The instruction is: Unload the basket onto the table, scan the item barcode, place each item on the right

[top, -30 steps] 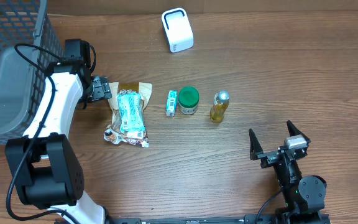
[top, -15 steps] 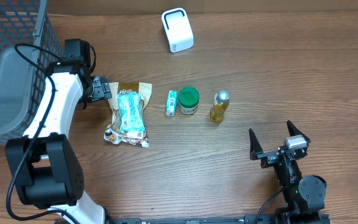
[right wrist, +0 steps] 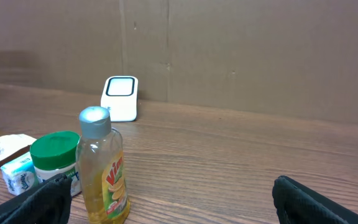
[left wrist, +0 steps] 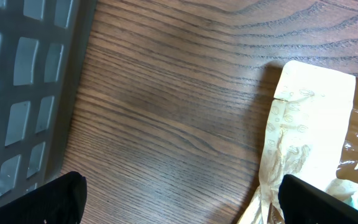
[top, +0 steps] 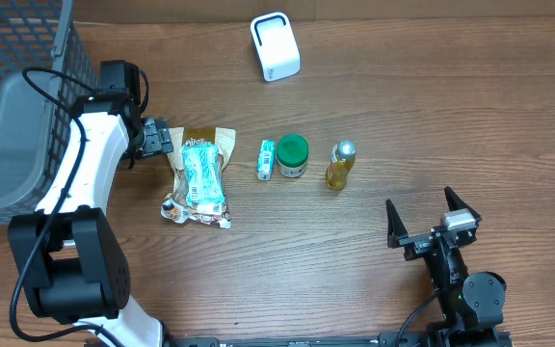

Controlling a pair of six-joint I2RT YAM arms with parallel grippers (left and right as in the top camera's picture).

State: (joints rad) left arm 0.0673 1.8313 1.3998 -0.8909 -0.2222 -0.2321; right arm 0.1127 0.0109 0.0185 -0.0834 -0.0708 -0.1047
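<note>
1. The bag lies flat on the tabletop, left of centre. It's nearest a gripper, so it's likely the item to scan.
2. It looks light, soft and crinkly, so a pinch mid-body would probably buckle or slip. The flat sealed top edge looks the better hold.
3. The left gripper hovers just beside the bag's upper-left corner, fingers spread wide and holding nothing.
4. The left arm rises from lower left alongside the basket, with the wrist turned right toward the bag.
5. The right gripper sits low at lower right, fingers apart and empty, facing the bottle and the scanner at top centre.
</note>
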